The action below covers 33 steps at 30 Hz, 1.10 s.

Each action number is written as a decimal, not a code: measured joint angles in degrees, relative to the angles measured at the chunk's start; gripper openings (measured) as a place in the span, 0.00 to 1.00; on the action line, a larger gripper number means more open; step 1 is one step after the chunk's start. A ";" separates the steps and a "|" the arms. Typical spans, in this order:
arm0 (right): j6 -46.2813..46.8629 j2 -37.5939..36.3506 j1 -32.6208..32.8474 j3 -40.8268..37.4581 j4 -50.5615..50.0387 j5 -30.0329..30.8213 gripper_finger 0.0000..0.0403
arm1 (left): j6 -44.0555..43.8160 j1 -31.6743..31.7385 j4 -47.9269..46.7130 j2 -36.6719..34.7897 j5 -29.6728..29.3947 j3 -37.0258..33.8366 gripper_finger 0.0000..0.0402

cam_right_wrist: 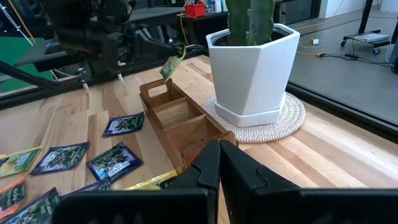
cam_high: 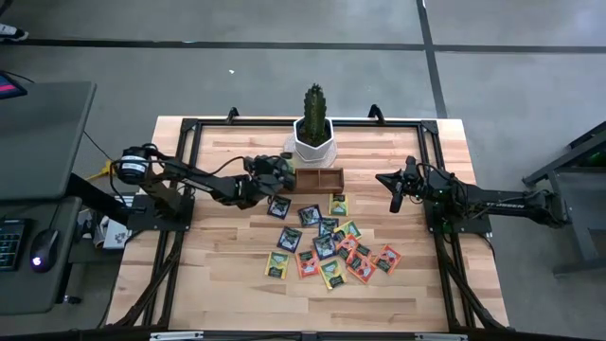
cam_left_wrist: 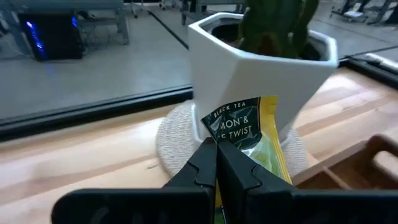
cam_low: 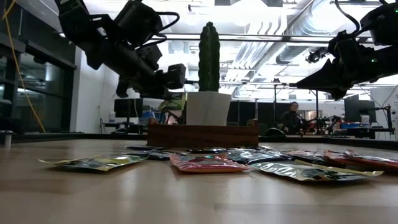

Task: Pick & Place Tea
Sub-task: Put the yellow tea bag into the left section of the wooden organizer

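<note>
My left gripper (cam_high: 284, 176) is shut on a yellow-green tea sachet (cam_left_wrist: 249, 130). It hangs over the left end of the brown wooden tray (cam_high: 318, 179), close to the white cactus pot (cam_high: 313, 142). In the right wrist view the sachet (cam_right_wrist: 171, 65) hangs just above the tray's end compartment (cam_right_wrist: 155, 93). Several more tea sachets (cam_high: 327, 248), yellow-green, dark and orange-red, lie flat on the table nearer than the tray. My right gripper (cam_high: 396, 199) waits shut and empty above the table's right side. My left gripper pinches the sachet's lower part (cam_left_wrist: 231, 149) between its two fingers. The printed label end (cam_left_wrist: 235, 121) stands free beyond the fingertips. The fingers come from the table's left, slanting a little downward. The sachet is lifted clear of the tray and table.
The cactus pot stands on a round woven mat (cam_right_wrist: 292, 115) just beyond the tray. A black metal frame (cam_high: 189, 128) runs round the table's edges. Bare wood (cam_high: 237, 294) lies toward the near edge.
</note>
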 joint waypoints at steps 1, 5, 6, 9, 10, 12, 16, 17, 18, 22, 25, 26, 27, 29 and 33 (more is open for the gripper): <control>0.00 -0.02 0.00 0.00 0.00 0.00 0.02 | -0.03 0.00 -0.45 0.00 0.02 0.00 0.00; 0.00 0.00 0.01 0.00 0.00 0.00 0.02 | 0.00 0.00 -1.08 0.00 0.51 -0.02 0.00; 0.00 0.00 0.01 0.00 0.00 0.00 0.02 | 0.02 0.00 -1.54 0.00 0.55 -0.02 0.00; 0.00 0.00 0.02 0.00 0.00 0.00 0.02 | -0.01 0.00 -3.12 0.00 0.75 -0.02 0.00; 0.00 0.00 0.00 0.00 0.00 0.00 0.02 | -0.11 0.00 -3.23 0.00 1.02 -0.02 0.00; 0.00 0.00 0.02 0.00 0.00 0.00 0.02 | -0.11 -0.10 -3.25 0.00 2.18 -0.02 0.00; 0.00 0.00 0.01 0.00 0.00 0.01 0.02 | -0.11 -0.06 -3.64 0.00 2.55 -0.02 0.00; 0.00 0.00 0.01 0.00 0.00 0.00 0.02 | -0.11 -0.02 -3.65 0.03 2.53 -0.02 0.00; 0.00 0.00 0.02 0.00 0.00 0.00 0.02 | -0.11 -0.02 -3.46 0.31 2.51 -0.02 0.00; 0.00 0.00 0.02 0.00 0.00 0.02 0.01 | -0.23 0.00 -4.12 0.88 2.76 -0.07 0.00; 0.00 -0.02 0.02 0.00 0.00 0.02 0.01 | -0.35 0.00 -4.53 1.27 4.47 0.00 0.00; 0.00 0.00 0.02 0.00 0.00 0.00 0.01 | -0.36 0.00 -4.56 1.79 4.69 0.01 0.00; 0.00 -0.01 0.02 0.00 0.00 0.01 0.01 | -0.35 0.00 -4.94 2.14 4.98 0.01 0.00; 0.00 0.00 0.02 0.00 0.00 0.00 0.01 | -0.35 0.00 -5.05 2.16 5.11 -0.04 0.00; 0.00 0.00 0.02 -0.02 0.00 0.00 0.01 | -0.13 0.00 -4.89 2.12 5.09 0.02 0.01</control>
